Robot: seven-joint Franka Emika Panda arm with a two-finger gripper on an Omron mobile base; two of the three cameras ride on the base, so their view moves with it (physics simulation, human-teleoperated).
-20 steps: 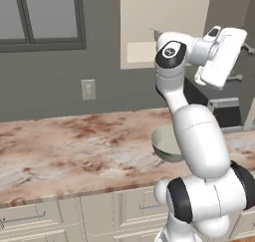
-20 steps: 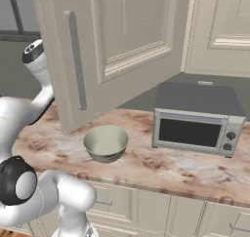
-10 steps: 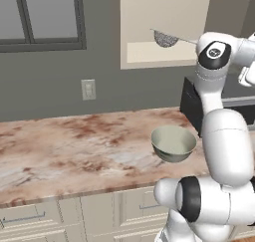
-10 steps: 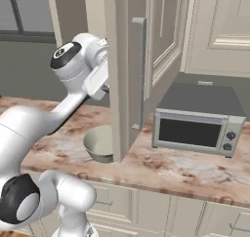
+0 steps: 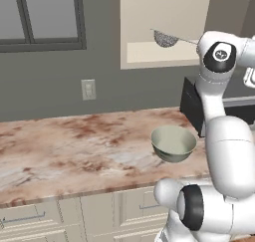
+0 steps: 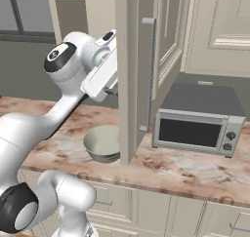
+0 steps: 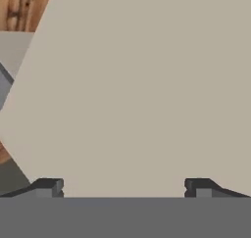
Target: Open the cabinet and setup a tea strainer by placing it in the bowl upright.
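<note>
Tea strainer (image 5: 166, 38) on cabinet (image 5: 149, 17) shelf

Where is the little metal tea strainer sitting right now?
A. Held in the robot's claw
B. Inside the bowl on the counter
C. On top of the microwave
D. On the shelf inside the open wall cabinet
D. The tea strainer rests on the shelf of the open cabinet, well above the bowl, which holds nothing, and the claw is open with nothing between its fingers.
</note>
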